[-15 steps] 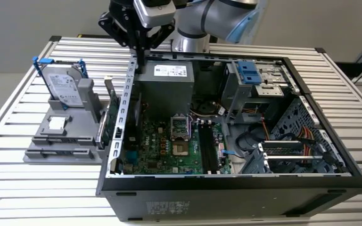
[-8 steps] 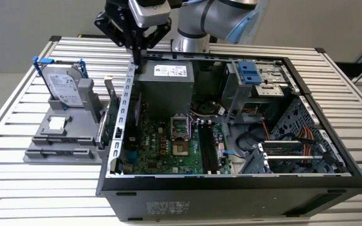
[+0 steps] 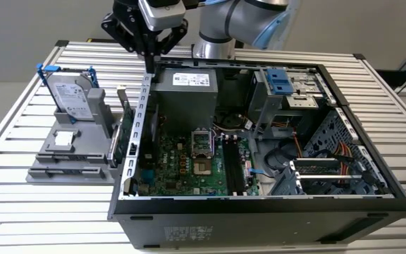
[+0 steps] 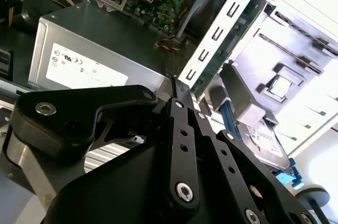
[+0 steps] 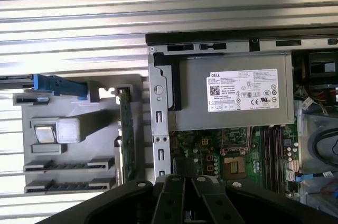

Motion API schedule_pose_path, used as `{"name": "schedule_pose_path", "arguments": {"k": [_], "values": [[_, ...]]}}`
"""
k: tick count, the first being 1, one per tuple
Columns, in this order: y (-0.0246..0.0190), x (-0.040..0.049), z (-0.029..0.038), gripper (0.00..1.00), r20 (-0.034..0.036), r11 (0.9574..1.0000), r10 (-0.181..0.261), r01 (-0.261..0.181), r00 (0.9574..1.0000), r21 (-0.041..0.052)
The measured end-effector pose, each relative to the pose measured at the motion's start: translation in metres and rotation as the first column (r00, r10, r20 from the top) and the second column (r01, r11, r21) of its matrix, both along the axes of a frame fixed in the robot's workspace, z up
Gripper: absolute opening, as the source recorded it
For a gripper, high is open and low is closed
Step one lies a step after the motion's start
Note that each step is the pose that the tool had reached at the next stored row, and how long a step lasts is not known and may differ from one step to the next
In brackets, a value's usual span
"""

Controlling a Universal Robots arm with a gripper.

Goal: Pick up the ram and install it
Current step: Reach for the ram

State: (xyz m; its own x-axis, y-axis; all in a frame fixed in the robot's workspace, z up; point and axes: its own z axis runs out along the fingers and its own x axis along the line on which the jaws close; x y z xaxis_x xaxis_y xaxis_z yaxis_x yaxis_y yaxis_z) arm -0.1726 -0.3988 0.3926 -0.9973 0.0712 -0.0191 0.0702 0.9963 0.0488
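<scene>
Well, the gripper (image 3: 150,67) hangs above the open case (image 3: 259,203), its fingers (image 4: 182,129) clenched together on nothing I can see. The ram (image 3: 229,164) looks seated in the motherboard (image 3: 182,164), well apart from the fingertips, though I cannot be sure.

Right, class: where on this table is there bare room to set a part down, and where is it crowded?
Bare slatted table lies on the camera's side of the gray holder, and again on the exterior view's right of the computer case. Crowded: the gap between holder and case, where the green card stands.
</scene>
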Motion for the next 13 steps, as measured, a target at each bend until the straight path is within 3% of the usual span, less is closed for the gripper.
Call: {"name": "schedule_pose_path", "arguments": {"k": [13], "values": [[0.0000,-0.0107,0.0001,0.00,-0.0001,1.0000,0.000,0.000,1.0000,-0.0001]]}}
